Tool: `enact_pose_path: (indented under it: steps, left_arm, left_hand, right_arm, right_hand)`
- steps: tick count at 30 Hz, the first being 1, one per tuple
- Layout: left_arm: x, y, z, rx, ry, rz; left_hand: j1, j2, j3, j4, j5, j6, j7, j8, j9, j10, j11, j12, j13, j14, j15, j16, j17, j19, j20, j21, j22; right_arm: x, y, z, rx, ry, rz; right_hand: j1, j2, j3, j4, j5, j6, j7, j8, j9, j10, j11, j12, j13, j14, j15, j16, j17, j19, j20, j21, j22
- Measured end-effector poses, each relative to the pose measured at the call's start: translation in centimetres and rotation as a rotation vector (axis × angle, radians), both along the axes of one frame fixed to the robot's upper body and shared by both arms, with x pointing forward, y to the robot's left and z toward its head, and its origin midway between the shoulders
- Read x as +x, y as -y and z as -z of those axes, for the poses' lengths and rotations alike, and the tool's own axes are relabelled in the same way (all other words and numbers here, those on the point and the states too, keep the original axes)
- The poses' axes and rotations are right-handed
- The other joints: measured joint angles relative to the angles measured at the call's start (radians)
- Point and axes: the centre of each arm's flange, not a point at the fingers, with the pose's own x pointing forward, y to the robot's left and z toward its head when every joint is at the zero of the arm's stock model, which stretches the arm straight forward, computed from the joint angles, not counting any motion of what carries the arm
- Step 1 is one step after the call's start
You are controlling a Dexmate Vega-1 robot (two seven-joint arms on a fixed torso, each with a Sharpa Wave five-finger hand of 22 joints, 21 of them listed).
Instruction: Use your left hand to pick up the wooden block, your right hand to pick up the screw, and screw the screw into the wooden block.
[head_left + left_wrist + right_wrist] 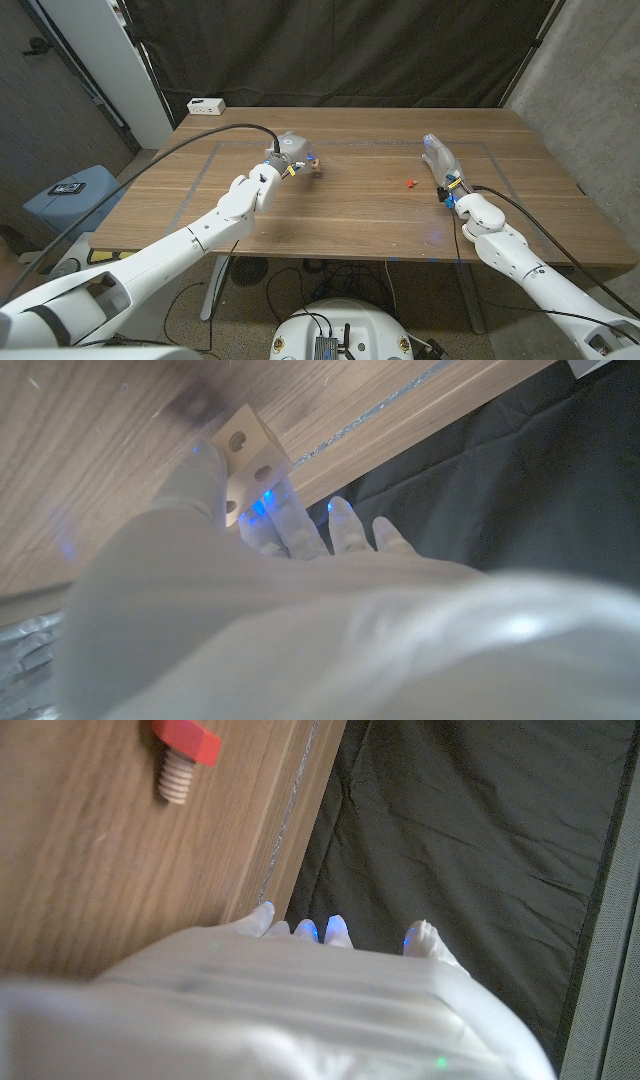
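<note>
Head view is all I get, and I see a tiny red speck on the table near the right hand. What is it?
Observer: The screw: a red head on a pale threaded shank, lying on its side.
Operator: Is the right hand touching it?
Observer: No. The right hand has its fingertips apart from it.
Operator: And the little block by the left hand?
Observer: The wooden block has round holes in its faces. The left hand touches it; a firm grip I cannot tell.
</note>
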Motion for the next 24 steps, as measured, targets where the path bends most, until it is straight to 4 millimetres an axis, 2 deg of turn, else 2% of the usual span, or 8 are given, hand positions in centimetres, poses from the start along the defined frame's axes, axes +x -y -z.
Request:
enact_pose_path:
  steps: [3, 13, 24]
  left_arm:
    - [-0.1, 0.0, -0.1, -0.033, -0.001, 0.009]
    - [-0.4, -0.4, -0.6, -0.159, -0.017, 0.049]
    - [-0.7, -0.8, -0.9, -0.284, -0.032, 0.121]
  left_hand:
    - [0.000, 0.000, -0.005, -0.003, 0.000, 0.000, 0.000, -0.007, 0.000, 0.000, 0.000, 0.000, 0.004, 0.000, 0.000, 0.000, 0.000, 0.000, 0.000, 0.000, 0.000]
    - [0.004, 0.004, -0.014, -0.003, 0.000, -0.022, 0.000, -0.024, 0.000, -0.009, 0.002, -0.008, 0.012, -0.016, 0.000, -0.008, 0.000, -0.009, 0.009, -0.005, 0.000]
    - [0.001, 0.015, -0.017, 0.000, -0.007, -0.038, -0.005, -0.031, 0.000, -0.023, -0.001, -0.023, 0.016, -0.028, 0.001, -0.012, 0.000, -0.009, 0.009, -0.005, 0.000]
  right_arm:
    - [-0.3, 0.1, -0.3, -0.031, 0.005, 0.009]
    - [-1.0, 0.5, -1.1, -0.131, 0.016, 0.038]
    - [-1.9, 1.0, -2.0, -0.240, 0.043, 0.066]
  right_hand:
    - [0.005, -0.005, -0.001, -0.007, 0.000, 0.011, 0.000, 0.000, 0.000, 0.004, -0.004, 0.000, 0.000, 0.000, 0.000, 0.000, 0.000, 0.000, 0.000, 0.000, 0.000]
    - [0.023, -0.032, 0.001, -0.032, 0.004, 0.053, -0.028, 0.015, 0.000, 0.016, -0.016, 0.004, 0.000, 0.000, 0.000, 0.000, -0.005, 0.010, -0.002, 0.000, 0.000]
    - [0.039, -0.047, 0.007, -0.053, 0.004, 0.084, -0.027, 0.015, 0.000, 0.024, -0.016, 0.004, 0.000, 0.000, 0.000, 0.000, -0.005, 0.029, 0.000, 0.000, -0.002]
